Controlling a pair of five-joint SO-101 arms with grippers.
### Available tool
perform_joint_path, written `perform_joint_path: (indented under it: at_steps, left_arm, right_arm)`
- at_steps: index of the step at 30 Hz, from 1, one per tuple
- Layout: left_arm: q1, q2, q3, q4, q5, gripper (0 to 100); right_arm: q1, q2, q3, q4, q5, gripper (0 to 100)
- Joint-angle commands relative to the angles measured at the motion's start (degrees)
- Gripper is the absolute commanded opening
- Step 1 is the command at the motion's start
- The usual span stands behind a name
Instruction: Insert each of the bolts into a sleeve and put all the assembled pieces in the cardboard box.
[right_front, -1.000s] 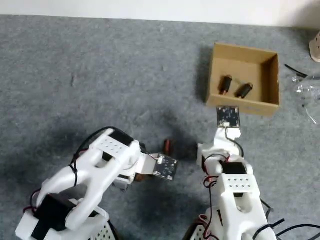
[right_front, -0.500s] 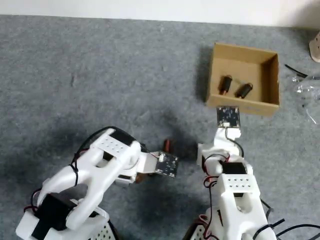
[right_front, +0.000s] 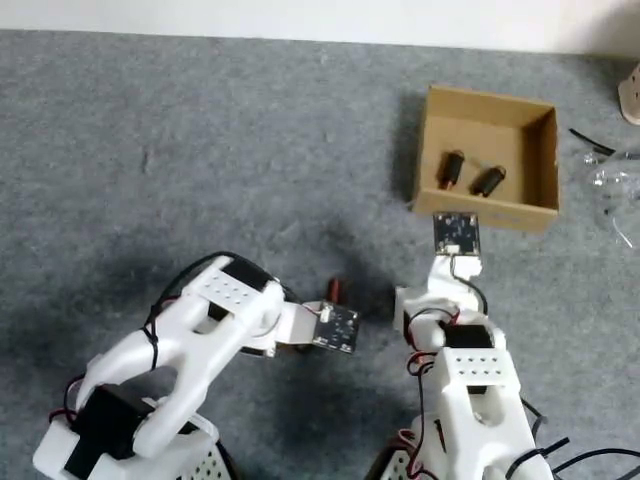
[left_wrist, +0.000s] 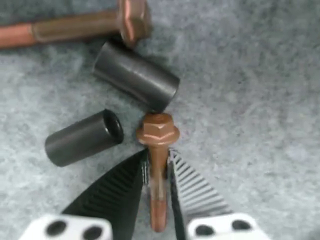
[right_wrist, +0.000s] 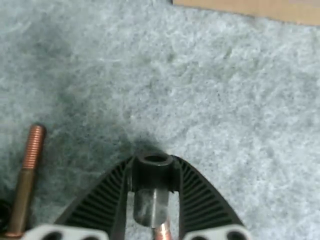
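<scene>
Bolt-and-sleeve assembly, partly complete. Well apart from the cardboard box (right_front: 487, 213), on the left arm's side of the grey bench (right_front: 180, 120), the left gripper (left_wrist: 158, 156) has its fingers closed on the shank of the held bolt (left_wrist: 158, 131). Whether this bolt is lifted or lies on the bench cannot be told. Its hexagonal head sits just beside the open end of the first sleeve (left_wrist: 136, 76). The second sleeve (left_wrist: 84, 137) lies near but apart from it, and the loose bolt (left_wrist: 75, 27) rests with its head just beside the first sleeve's other end. All four parts are unassembled. Closer to the box, just before its near wall, the right gripper (right_wrist: 153, 164) has its fingers clamped around the held sleeve (right_wrist: 152, 192), open end turned toward the box. A copper-coloured tip shows at the sleeve's rear end, so a bolt is probably seated in it, though this is not certain. Inside the box lie the first boxed piece (right_front: 452, 170) and the second boxed piece (right_front: 487, 181), side by side and apart, each judged to be a finished bolt-in-sleeve unit. Progress: two units are boxed, a third is apparently ready to go in, and two bolts and two sleeves are not yet joined. No brand, label or legible writing can be made out on the box, the parts or the arms.
</scene>
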Motion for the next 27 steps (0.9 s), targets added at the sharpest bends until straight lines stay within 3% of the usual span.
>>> perform_joint_path:
  at_steps: [1,11,18,27]
  left_arm:
    - [-0.9,-0.6,-5.1,-0.7,2.9,1]
    - [-1.6,-0.5,-14.6,-1.1,23.1,1]
    - [-2.3,-0.6,-17.5,-2.8,33.5,1]
    - [-10.7,-11.3,-15.4,-10.5,52.9,1]
  right_arm:
    - [0.1,0.0,-2.8,-3.5,-0.6,0.4]
    - [0.1,0.0,-2.9,-3.5,-0.6,0.4]
    - [0.1,0.0,-2.9,-3.5,-0.6,0.4]
    - [0.1,0.0,-2.9,-3.5,-0.6,0.4]
